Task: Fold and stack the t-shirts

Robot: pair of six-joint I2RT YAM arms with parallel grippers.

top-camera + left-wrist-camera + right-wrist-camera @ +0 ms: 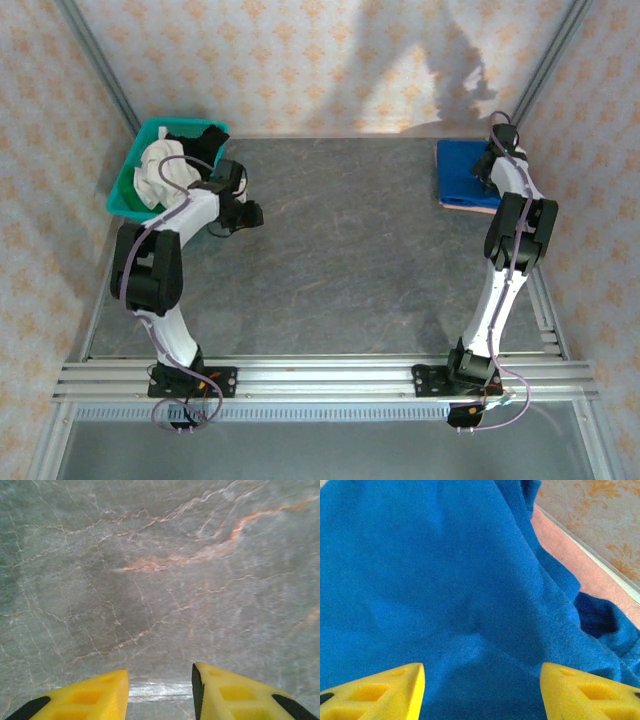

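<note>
The blue tee (460, 172) lies folded on top of the pink tee (570, 557). The stack sits across the counter (350, 260) from the basket (128, 185), in the opposite back corner. The right hand (482, 690) hangs over the blue cloth, far from the basket, its fingers spread wide with nothing pinched between them. The left hand (160, 690) is just beside the basket over bare counter, fingers parted and empty. White and black cloth lies in the basket.
</note>
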